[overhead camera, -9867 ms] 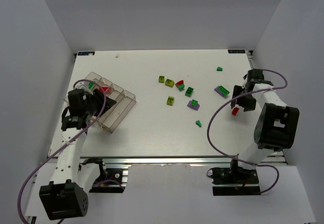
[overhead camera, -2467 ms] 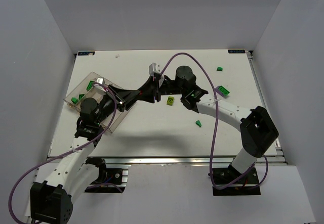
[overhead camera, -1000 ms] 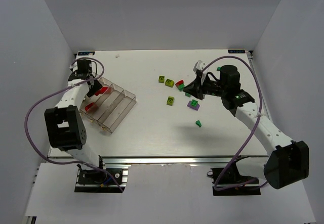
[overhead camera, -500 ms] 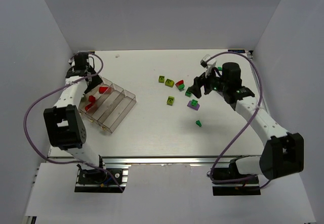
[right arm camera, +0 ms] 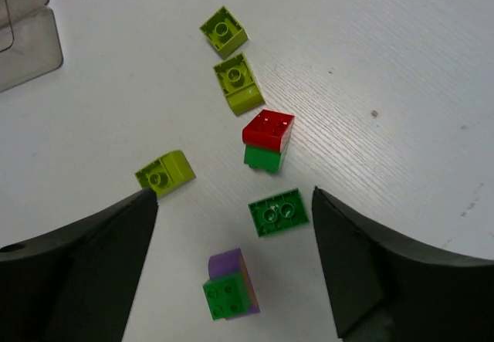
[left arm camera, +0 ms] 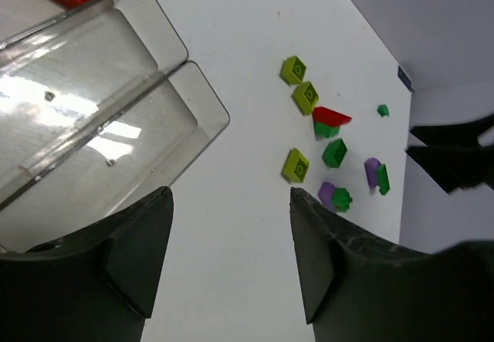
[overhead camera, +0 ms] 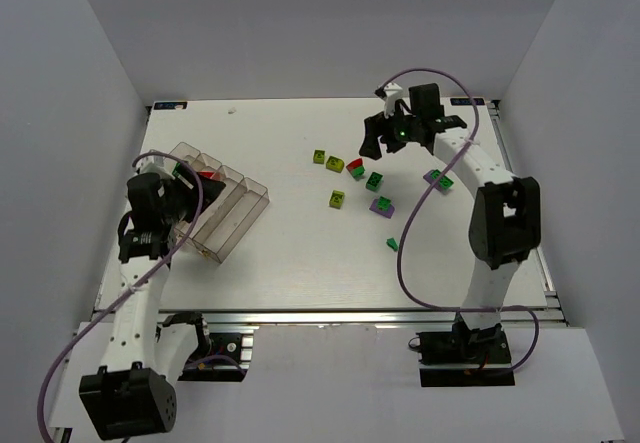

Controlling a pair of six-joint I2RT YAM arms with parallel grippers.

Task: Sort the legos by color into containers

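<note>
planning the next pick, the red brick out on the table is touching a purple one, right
No. The red brick on the table is touching a green one, not purple; the right wrist view shows it.

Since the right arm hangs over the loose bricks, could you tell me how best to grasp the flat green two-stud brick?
Grip the green two-stud brick across its two long sides, coming straight down: it lies flat, studs up, touching nothing else, so the right gripper can straddle its narrow width.

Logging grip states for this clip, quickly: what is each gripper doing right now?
Left gripper: open, holding nothing.
Right gripper: open, holding nothing.
</note>
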